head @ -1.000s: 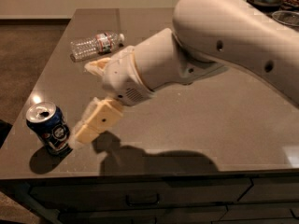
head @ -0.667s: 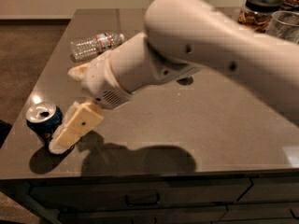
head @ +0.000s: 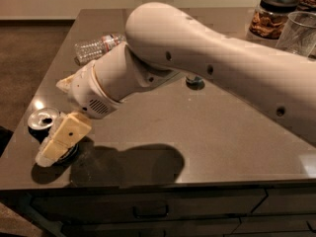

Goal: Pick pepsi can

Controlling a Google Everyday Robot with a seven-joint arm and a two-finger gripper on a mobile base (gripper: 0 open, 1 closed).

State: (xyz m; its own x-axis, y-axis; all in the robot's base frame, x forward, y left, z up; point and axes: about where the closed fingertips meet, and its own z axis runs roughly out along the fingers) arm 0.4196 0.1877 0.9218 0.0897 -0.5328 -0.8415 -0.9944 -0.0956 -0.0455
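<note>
The pepsi can (head: 43, 118) stands near the front left corner of the dark table (head: 207, 132). Only its silver top and a strip of dark side show. My gripper (head: 52, 121) is at the can, open, with its jaws apart on either side of it. The near cream finger (head: 63, 138) lies in front of the can and hides its body. The far finger (head: 65, 83) is behind the can. I cannot tell whether either finger touches the can.
A clear plastic bottle (head: 96, 46) lies on its side at the back left. A lidded jar (head: 275, 15) and a clear glass (head: 299, 31) stand at the back right. A small round object (head: 195, 82) peeks from under the arm. The table's left and front edges are close to the can.
The arm has moved left and down to the can. The near finger, earlier to the can's right, now covers the can's front, and the blue body no longer shows.
</note>
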